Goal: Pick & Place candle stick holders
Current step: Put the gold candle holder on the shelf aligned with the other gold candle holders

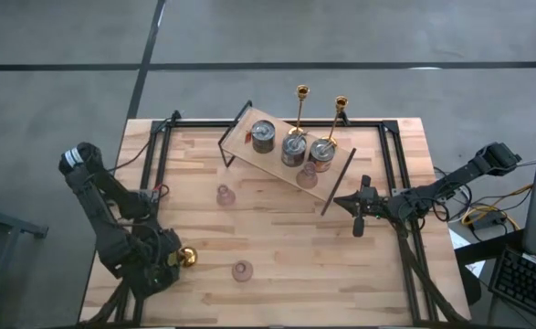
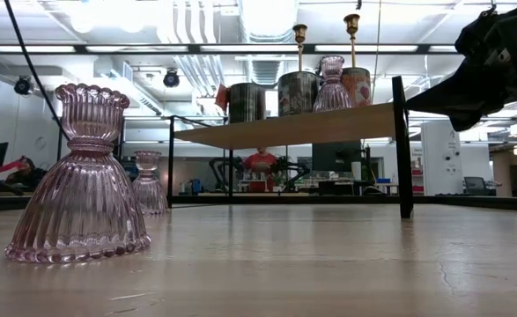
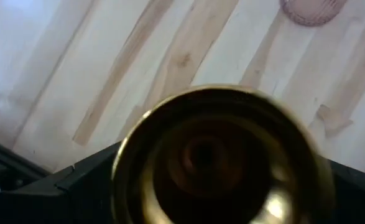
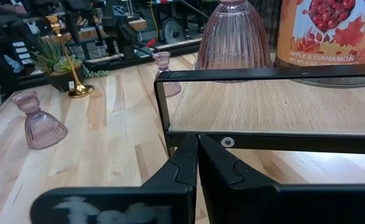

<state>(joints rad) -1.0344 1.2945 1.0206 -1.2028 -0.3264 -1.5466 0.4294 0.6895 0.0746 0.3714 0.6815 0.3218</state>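
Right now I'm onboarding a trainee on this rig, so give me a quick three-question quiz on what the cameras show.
1. True or false: all three pink glass cups stand on the shelf.
2. How many gold candlesticks stand on the shelf? A one, B two, C three.
3. Which gripper is shut?

Key:
1. False: one cup is on the shelf and two are on the table.
2. B.
3. The right gripper. The left gripper is open.
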